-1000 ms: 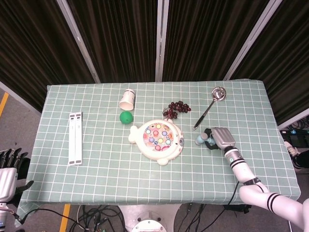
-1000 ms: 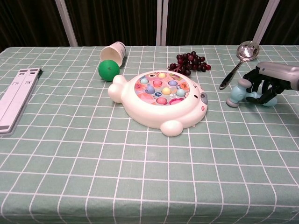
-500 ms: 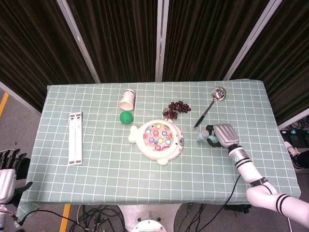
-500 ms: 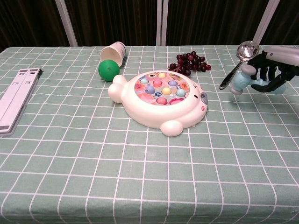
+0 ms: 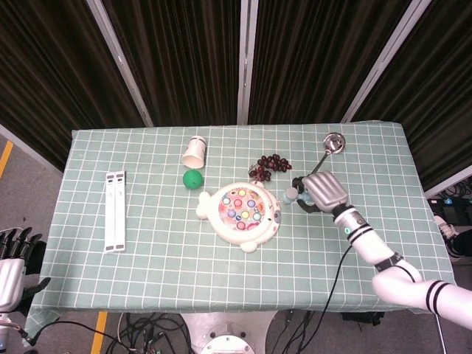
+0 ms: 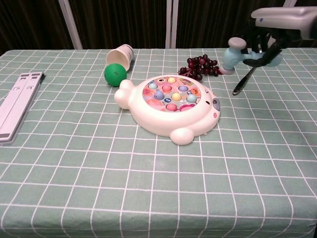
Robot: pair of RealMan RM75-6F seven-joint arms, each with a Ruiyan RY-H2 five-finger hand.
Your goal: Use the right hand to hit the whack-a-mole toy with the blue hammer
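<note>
The right hand (image 6: pixel 277 29), a smooth grey shell with dark fingers, grasps the blue hammer (image 6: pixel 233 54) by its handle and has lifted it off the checked green cloth of the table (image 5: pixel 147 265) since a second ago, carrying it leftward so its rounded pale-blue head now hangs in the air just right of the whack-a-mole toy (image 6: pixel 168 104), a glossy cream plastic animal shape studded with pastel buttons. The hammer's handle is mostly hidden inside the fingers, and the metal ladle (image 6: pixel 243 82) behind it is partly covered. The left hand (image 5: pixel 11 258) sits low beside the table's left edge, cut off by the frame, its fingers apart and holding nothing.
</note>
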